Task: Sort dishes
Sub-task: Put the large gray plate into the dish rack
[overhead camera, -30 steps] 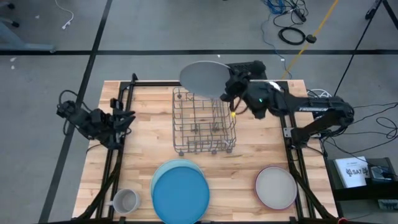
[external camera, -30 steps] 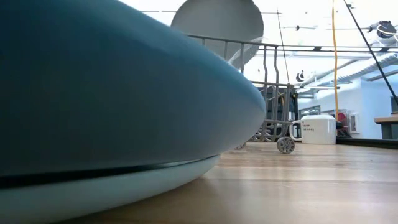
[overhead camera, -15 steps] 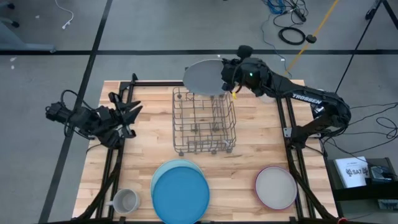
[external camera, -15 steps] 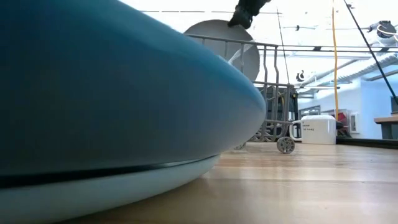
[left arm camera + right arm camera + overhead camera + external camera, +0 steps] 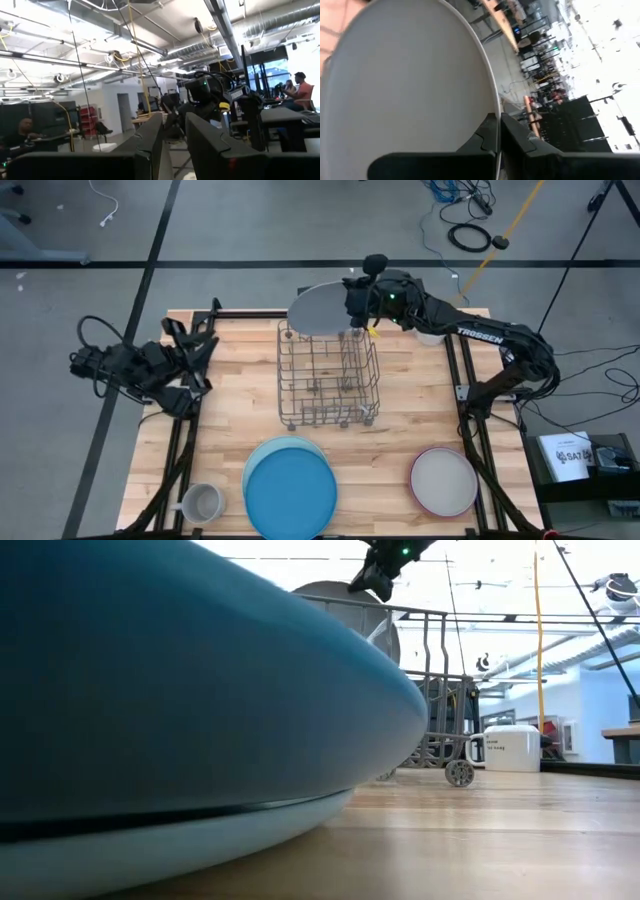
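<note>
The right gripper (image 5: 352, 305) pinches the grey plate (image 5: 318, 310) by its rim, the plate tilted over the rack's (image 5: 329, 375) far edge.

"TROSSEN" stands on the right arm (image 5: 480, 337).

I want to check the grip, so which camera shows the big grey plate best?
The right wrist view: the large grey plate fills its left half, its rim pinched in the right gripper. The high view shows it tilted over the dish rack's far edge; the low view shows only its top behind the blue plate; the left wrist view misses it.
</note>
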